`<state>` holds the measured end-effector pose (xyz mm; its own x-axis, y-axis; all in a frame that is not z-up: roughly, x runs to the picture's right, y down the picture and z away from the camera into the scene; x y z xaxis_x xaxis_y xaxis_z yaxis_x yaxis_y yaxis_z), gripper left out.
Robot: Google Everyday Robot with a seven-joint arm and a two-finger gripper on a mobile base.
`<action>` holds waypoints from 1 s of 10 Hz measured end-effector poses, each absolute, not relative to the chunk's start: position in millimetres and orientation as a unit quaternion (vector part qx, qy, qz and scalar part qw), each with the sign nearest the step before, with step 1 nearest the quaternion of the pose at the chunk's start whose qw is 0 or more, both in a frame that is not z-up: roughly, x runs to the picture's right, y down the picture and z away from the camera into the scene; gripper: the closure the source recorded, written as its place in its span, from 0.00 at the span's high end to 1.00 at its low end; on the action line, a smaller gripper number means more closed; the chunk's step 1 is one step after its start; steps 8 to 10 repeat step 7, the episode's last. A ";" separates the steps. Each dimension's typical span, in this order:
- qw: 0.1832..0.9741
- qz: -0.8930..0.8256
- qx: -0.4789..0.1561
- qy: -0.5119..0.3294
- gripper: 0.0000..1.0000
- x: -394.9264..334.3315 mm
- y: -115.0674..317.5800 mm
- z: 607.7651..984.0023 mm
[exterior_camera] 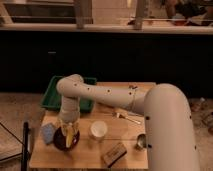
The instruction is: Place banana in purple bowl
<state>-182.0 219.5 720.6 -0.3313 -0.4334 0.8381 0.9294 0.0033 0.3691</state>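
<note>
A dark purple bowl (64,142) sits at the front left of the wooden table (127,155). A yellow banana (69,133) stands in or just over the bowl, under my gripper (68,126). My white arm reaches from the right across the table and bends down to the bowl. The gripper sits right on top of the banana, over the bowl.
A green tray (52,97) lies at the back left. A blue object (47,133) lies left of the bowl. A white cup (98,129) stands right of it. A brown block (114,154), a metal can (141,141) and a utensil (126,116) lie further right.
</note>
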 end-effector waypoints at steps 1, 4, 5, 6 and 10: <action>0.515 -0.660 -0.256 -0.483 0.80 -184.7 219.8 719.9; 0.514 -0.663 -0.252 -0.483 0.80 -192.6 213.1 720.2; 0.518 -0.661 -0.249 -0.483 0.80 -195.3 206.5 721.2; 0.523 -0.658 -0.248 -0.483 0.80 -197.2 199.8 723.0; 0.531 -0.652 -0.247 -0.481 0.80 -199.5 192.1 725.6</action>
